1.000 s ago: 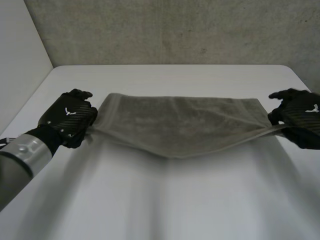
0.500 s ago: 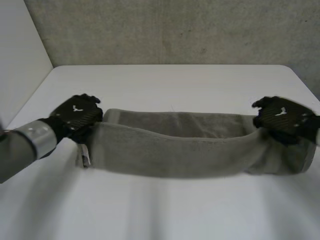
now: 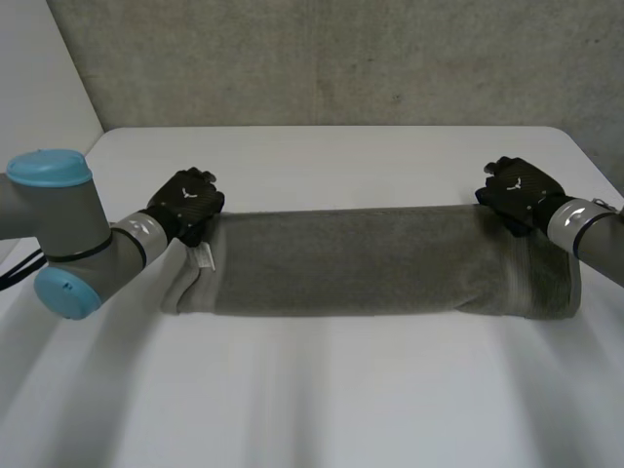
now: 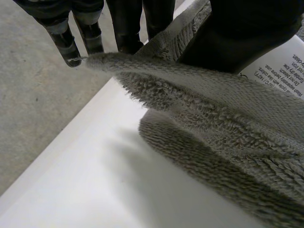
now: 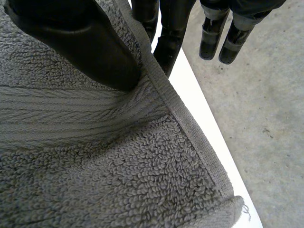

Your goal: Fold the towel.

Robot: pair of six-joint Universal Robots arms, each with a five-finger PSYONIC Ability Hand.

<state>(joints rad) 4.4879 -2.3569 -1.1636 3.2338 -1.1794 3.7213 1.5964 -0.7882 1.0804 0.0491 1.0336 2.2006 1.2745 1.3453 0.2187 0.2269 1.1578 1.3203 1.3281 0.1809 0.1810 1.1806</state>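
The grey towel (image 3: 380, 261) lies folded into a long band across the white table (image 3: 331, 390). The left hand (image 3: 185, 207) pinches its far left corner between thumb and fingers, just beside the care label (image 3: 202, 256). The right hand (image 3: 515, 193) pinches the far right corner likewise.

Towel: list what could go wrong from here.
1. The left hand holds the towel by a corner above the table; letting go there could let it flop askew.
2. At that end the layers sit offset and the label sticks out, so the fold may end uneven.
3. The right hand pinches right at the hem; a pull could slip it.
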